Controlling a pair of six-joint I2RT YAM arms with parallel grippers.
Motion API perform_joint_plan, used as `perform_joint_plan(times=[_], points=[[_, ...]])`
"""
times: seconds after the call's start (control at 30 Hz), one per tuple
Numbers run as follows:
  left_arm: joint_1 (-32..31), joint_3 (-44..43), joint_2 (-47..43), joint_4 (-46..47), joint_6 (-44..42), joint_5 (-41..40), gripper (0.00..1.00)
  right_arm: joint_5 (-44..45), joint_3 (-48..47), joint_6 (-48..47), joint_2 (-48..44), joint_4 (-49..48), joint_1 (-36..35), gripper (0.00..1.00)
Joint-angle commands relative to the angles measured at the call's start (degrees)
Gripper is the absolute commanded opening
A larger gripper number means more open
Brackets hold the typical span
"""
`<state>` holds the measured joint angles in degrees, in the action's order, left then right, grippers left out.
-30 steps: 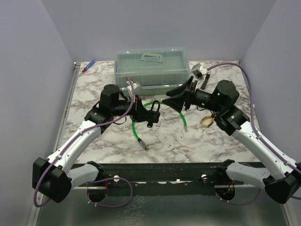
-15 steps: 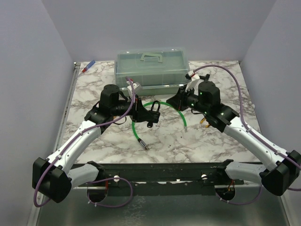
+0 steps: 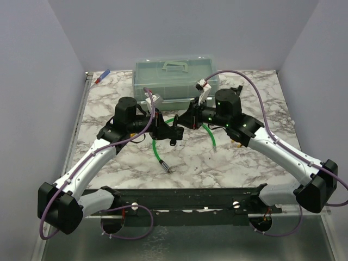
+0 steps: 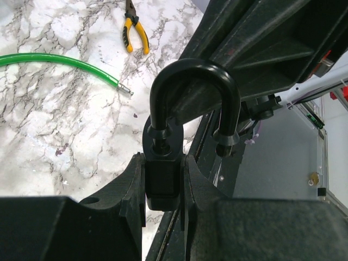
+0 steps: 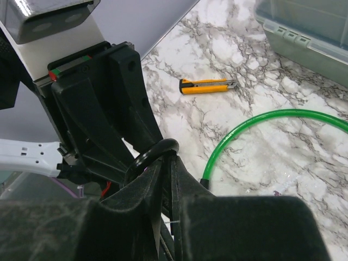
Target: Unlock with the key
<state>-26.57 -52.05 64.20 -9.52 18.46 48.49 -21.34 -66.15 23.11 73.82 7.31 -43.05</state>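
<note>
My left gripper (image 3: 166,129) is shut on the body of a small black padlock (image 4: 162,179) and holds it above the marble tabletop. Its shackle (image 4: 193,70) stands open, with one leg free of the body. My right gripper (image 3: 186,120) has come in from the right. In the right wrist view its fingertips (image 5: 167,160) are closed on the top of the glossy shackle (image 5: 149,155). A small round black piece (image 3: 173,142), which looks like the key, shows just below the padlock in the top view. Both wrist views hide it.
A clear lidded plastic box (image 3: 175,76) stands at the back. A green tube (image 3: 156,147) curves under both grippers. Yellow pliers (image 4: 136,32) lie to the right, an orange utility knife (image 5: 206,85) to the left, and a red-and-blue pen (image 3: 102,76) at the far left corner.
My right arm has swung left from the back right to the padlock, and its jaws have closed. The left arm and the padlock have stayed where they were.
</note>
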Motion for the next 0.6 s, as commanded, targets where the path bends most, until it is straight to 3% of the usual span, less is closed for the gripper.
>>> perform_joint_plan(times=[0.0, 0.1, 0.23, 0.57], points=[[-0.2, -1.8, -0.3, 2.0, -0.5, 0.9, 0.0, -5.1, -6.0, 2.8, 2.0, -0.8, -0.4, 0.15], [-0.2, -2.1, 0.3, 1.3, -0.7, 0.4, 0.0, -5.5, -8.9, 4.8, 3.3, 3.4, -0.8, 0.2], [-0.2, -2.5, 0.7, 0.8, -1.0, 0.9, 0.0, -6.5, -9.0, 4.1, 3.7, 3.4, -1.7, 0.41], [-0.2, -2.2, -0.8, 0.7, -1.8, 8.7, 0.0, 2.6, -9.3, -6.2, -2.6, 11.7, -1.6, 0.66]])
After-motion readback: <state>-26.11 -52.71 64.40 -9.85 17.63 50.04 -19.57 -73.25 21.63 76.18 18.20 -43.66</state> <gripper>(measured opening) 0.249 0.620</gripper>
